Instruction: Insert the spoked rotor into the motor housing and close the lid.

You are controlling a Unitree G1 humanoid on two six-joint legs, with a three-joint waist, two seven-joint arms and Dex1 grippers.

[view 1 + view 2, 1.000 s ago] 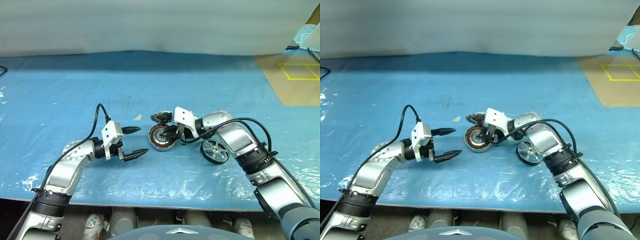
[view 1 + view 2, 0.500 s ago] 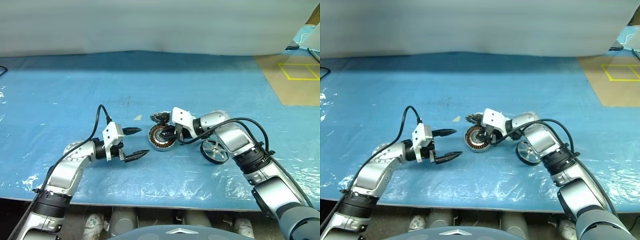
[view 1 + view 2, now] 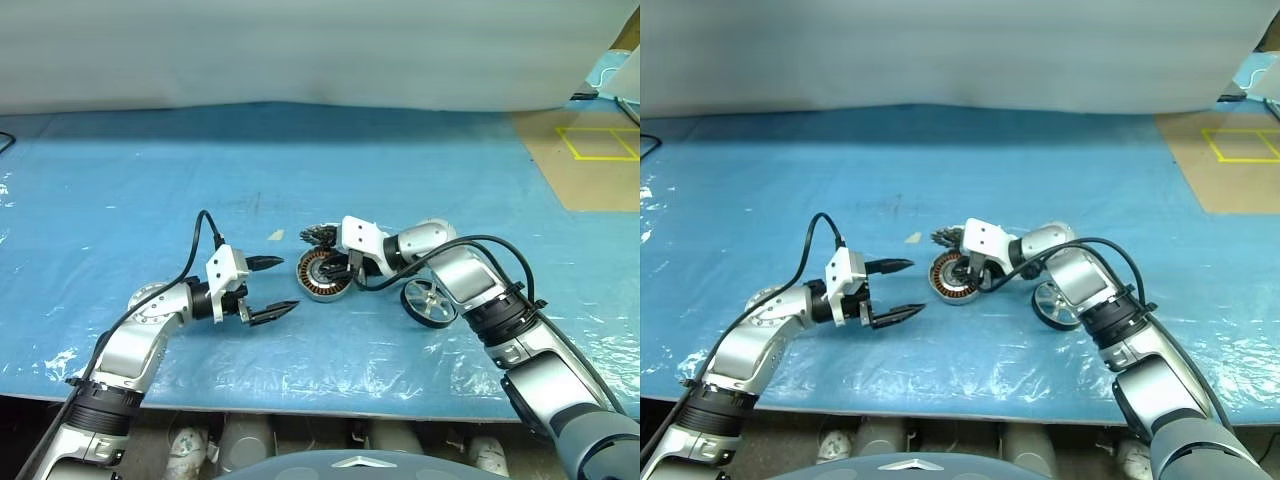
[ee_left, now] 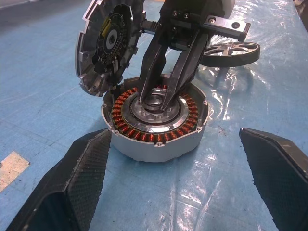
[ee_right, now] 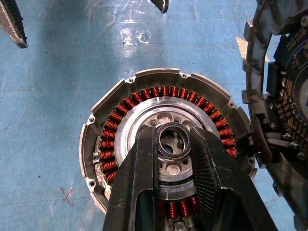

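The motor housing lies flat on the blue table, its copper windings ringing a silver centre. Behind it the lid stands tilted up on edge, inner face showing. The spoked rotor leans on the table to the right of the housing, beside my right forearm. My right gripper reaches down into the housing, with its fingers shut on the raised silver hub ring. To the left of the housing, my left gripper hovers wide open and holds nothing.
Crinkled clear film covers the blue table. A small tan scrap lies just left of the lid. Brown board with yellow tape is at the far right. A pale wall closes the back; the table's front edge runs just below my arms.
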